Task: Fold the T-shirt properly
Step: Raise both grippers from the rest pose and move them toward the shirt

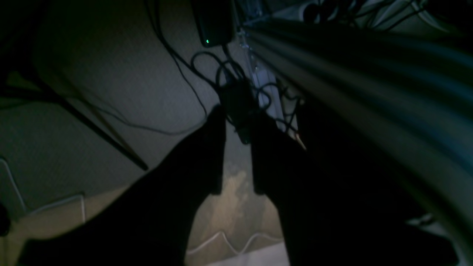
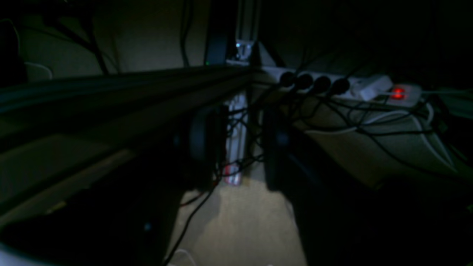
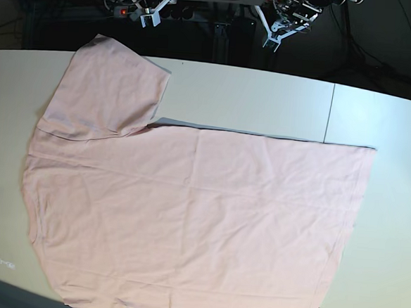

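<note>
The T-shirt (image 3: 194,217) lay spread flat, plain side up, across the white table (image 3: 378,110). One sleeve (image 3: 111,94) pointed toward the far-left edge. The hem side ran toward the base view's right, and the near edge went out of frame at the bottom. A thin grey strip of the underlayer showed along the far edge. No fold was made yet, as I judged it.

Both my arms were parked behind the far table edge, well apart from the cloth. My left gripper (image 1: 238,162) had its jaws parted by a narrow gap, holding nothing. My right gripper (image 2: 240,147) was likewise parted and empty. Both wrist views were dark and looked at cables (image 2: 332,122) and a power strip (image 2: 354,87) on the floor.

Risks, by my judgement:
- Pinching only the top layer would drag it off the underlayer and skew the fold.
- Uneven lifts by the two arms would wrinkle the body.
- Near edge unseen; grasps there would be blind.
</note>
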Robot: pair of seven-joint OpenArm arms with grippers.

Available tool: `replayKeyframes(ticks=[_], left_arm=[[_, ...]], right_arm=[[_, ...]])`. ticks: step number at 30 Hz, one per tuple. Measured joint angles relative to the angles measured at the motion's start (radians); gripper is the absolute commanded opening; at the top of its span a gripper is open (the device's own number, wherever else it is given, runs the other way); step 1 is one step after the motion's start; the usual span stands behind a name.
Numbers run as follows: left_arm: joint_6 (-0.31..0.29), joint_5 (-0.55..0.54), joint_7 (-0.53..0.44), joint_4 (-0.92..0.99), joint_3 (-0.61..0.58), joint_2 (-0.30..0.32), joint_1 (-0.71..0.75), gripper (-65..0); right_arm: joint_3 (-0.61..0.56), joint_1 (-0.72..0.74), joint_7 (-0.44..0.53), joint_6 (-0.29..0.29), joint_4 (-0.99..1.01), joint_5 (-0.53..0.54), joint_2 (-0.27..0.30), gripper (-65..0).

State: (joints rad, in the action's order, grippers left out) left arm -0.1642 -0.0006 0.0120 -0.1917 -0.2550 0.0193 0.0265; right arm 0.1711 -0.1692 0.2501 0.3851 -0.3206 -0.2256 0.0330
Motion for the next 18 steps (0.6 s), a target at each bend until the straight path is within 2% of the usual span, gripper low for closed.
replayKeyframes(ticks=[12, 13, 17, 18], left_arm=[[-0.002, -0.003, -0.002, 0.0, 0.0, 0.006, -0.007, -49.8], [-0.008, -0.003, -0.002, 0.0, 0.0, 0.01, -0.008, -49.8], [-0.098, -0.004, -0.003, 0.0, 0.0, 0.039, -0.008, -49.8], [-0.099, -0.003, -0.007, 0.0, 0.0, 0.046, -0.005, -49.8]], right_arm=[[0.0, 0.0, 0.0, -0.005, -0.013, -0.026, 0.0, -42.5], [0.0, 0.0, 0.001, -0.005, -0.013, -0.026, 0.0, -42.5], [0.0, 0.0, 0.0, -0.005, -0.013, -0.026, 0.0, -42.5], [0.0, 0.0, 0.0, -0.005, -0.013, -0.026, 0.0, -42.5]])
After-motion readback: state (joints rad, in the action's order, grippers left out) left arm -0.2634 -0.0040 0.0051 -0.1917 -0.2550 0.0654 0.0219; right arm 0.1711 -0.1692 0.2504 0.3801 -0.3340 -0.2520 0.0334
